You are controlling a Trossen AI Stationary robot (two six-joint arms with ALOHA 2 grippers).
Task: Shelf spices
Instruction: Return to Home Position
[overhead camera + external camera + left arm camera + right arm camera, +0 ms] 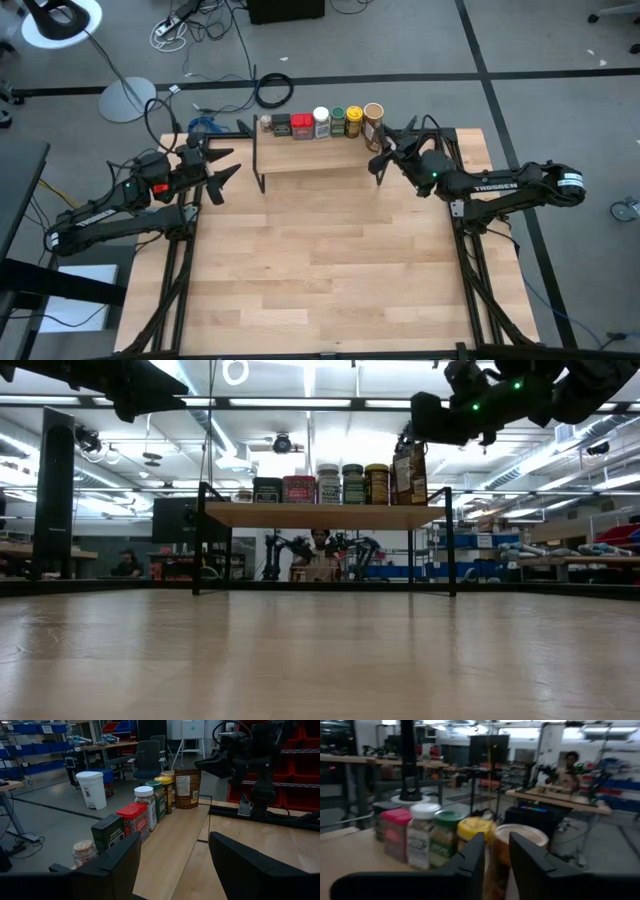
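Wooden table is carrying the shelf at 12 o'clock, its long axis running 9 to 3. Seven different spices are standing upright in one row. Left gripper at 9 is gaping empty; right gripper at 2 is gripping nothing, fingers narrowly parted.

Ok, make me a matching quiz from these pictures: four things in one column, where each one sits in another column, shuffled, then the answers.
Things:
1 tan-capped jar
2 red tin
3 green jar
4 left pincer

Places:
A between white-lidded jar and yellow-lidded jar
B open, off the shelf
C row end nearest the left arm
D between dark tin and white-lidded jar

Pairs: 1-C, 2-D, 3-A, 4-B.
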